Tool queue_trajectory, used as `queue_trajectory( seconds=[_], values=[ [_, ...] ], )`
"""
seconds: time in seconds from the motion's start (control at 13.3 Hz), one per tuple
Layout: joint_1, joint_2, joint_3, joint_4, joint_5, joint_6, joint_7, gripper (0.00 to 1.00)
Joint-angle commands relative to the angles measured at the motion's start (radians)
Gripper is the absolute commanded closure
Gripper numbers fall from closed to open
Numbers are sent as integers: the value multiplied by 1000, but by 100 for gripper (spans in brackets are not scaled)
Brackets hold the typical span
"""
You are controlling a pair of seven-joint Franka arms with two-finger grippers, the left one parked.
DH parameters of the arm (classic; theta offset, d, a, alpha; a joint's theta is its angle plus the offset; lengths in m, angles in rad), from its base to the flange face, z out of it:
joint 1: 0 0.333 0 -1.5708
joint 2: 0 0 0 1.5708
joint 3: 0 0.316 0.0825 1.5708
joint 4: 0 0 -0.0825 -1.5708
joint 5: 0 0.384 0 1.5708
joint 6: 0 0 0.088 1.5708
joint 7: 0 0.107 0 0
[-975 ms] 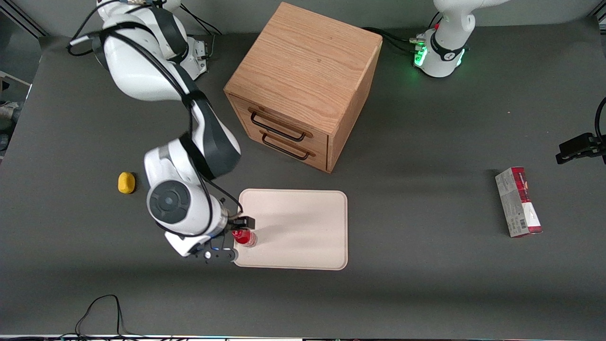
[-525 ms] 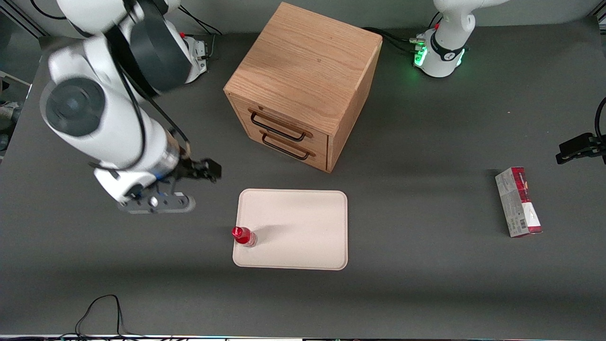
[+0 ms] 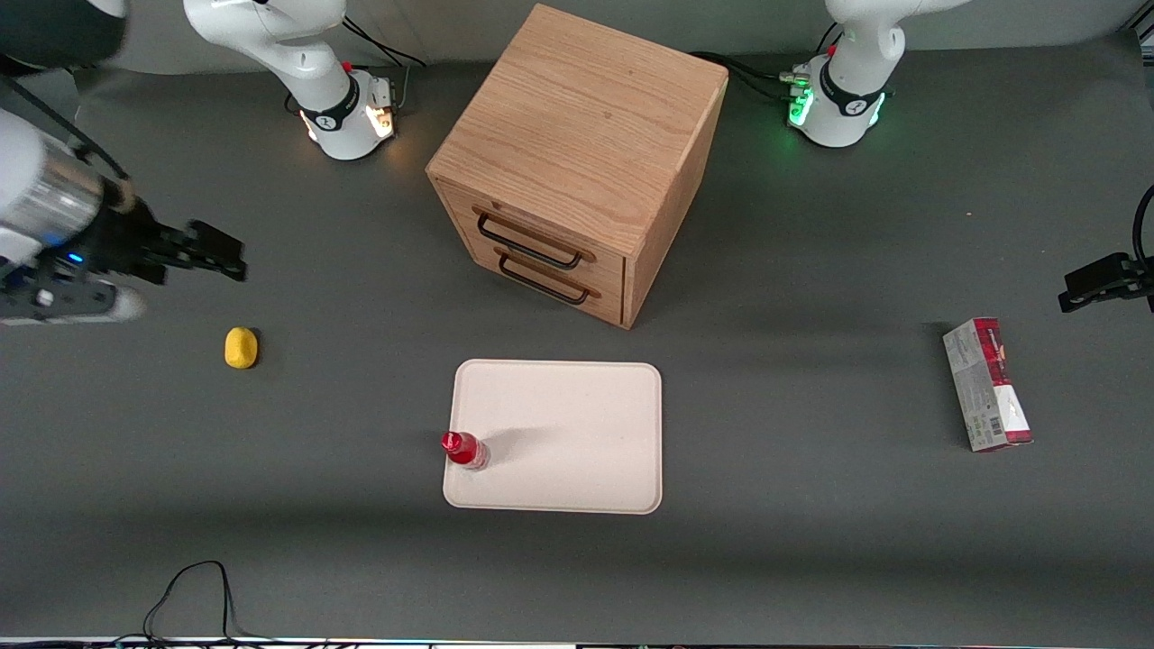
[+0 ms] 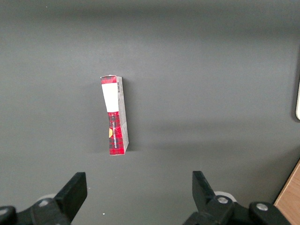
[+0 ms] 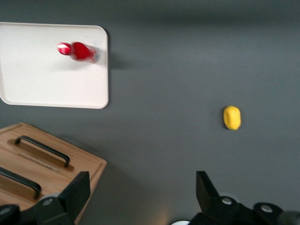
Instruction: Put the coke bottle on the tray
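Observation:
The coke bottle stands upright on the cream-white tray, close to the tray's edge toward the working arm's end. The same bottle and tray show in the right wrist view. My gripper hangs high above the table toward the working arm's end, well away from the tray and farther from the front camera than the yellow object. Its fingers are spread wide and hold nothing; the gripper looks down on bare table.
A wooden two-drawer cabinet stands farther from the front camera than the tray. A small yellow object lies on the table toward the working arm's end. A red-and-grey carton box lies toward the parked arm's end.
My gripper let go of the bottle at the tray's edge, rose and swung away toward the working arm's end. The bottle stays standing on the tray.

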State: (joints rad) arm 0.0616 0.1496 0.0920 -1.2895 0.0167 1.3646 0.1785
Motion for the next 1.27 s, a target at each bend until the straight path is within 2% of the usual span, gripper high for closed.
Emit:
queue_trajectory(
  seconds=[0.0,0.3,0.53,0.75,1.2],
  values=[
    [-75,-179,34,-229,14,71,-46,0],
    [-74,-240,-47,-315,16,119,-109,0],
    [-72,-246,-72,-343,16,154,-123,0],
    [-75,-214,-100,-324,16,174,-180,0],
    [-49,-163,-109,-263,0,159,-169,0]
  ],
)
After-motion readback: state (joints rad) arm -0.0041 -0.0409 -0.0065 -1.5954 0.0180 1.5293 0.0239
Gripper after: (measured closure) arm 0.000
